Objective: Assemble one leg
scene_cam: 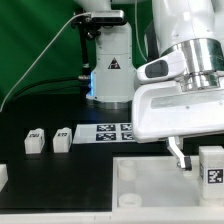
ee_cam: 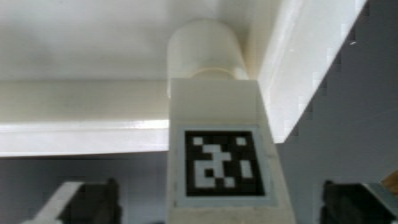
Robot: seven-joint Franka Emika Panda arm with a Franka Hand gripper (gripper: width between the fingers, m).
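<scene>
A white leg (ee_cam: 219,150) with a black-and-white tag runs between my gripper's (ee_cam: 217,206) dark fingers (ee_cam: 80,202). A gap shows on each side of it, so the jaws stand open and do not touch it. The leg's rounded far end meets a corner of the large white tray-like part (ee_cam: 107,110). In the exterior view this leg (scene_cam: 210,166) stands at the right edge by the tray-like part (scene_cam: 145,185), with my gripper (scene_cam: 198,156) around it. One dark finger (scene_cam: 178,154) shows beside it; the other is out of frame.
Two more white tagged blocks (scene_cam: 33,141) (scene_cam: 62,137) stand on the black table at the exterior view's left, and another white piece (scene_cam: 3,173) lies at the left edge. The marker board (scene_cam: 112,131) lies behind the tray-like part. A black stand (scene_cam: 110,65) rises at the back.
</scene>
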